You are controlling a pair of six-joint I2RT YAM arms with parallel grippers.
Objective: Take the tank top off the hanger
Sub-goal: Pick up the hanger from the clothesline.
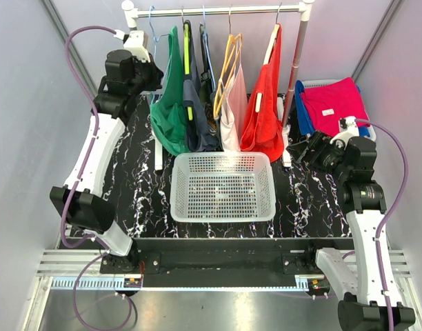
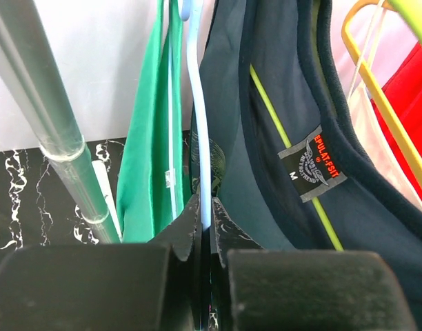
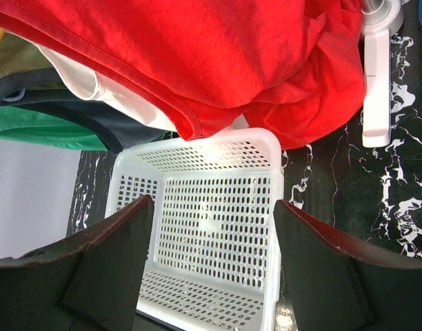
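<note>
Several tank tops hang from the rack rod (image 1: 218, 10): green (image 1: 169, 110), navy (image 1: 197, 124), pale pink (image 1: 232, 117) and red (image 1: 265, 110). My left gripper (image 1: 156, 74) is up at the rack's left end, shut on a light blue hanger (image 2: 197, 124), whose wire sits pinched between the fingers of that gripper (image 2: 209, 221). The green top (image 2: 145, 158) and the navy top (image 2: 280, 103) hang to its right. My right gripper (image 1: 297, 148) is open and empty, low beside the red top (image 3: 197, 48); the wrist view shows this gripper (image 3: 212, 201) facing the basket.
A white perforated basket (image 1: 223, 157) stands on the black marbled table below the clothes; its rim (image 3: 197, 145) shows in the right wrist view. The rack's post (image 1: 297, 69) and white foot (image 3: 376, 89) stand right of it. A magenta and blue clothes pile (image 1: 335, 103) lies far right.
</note>
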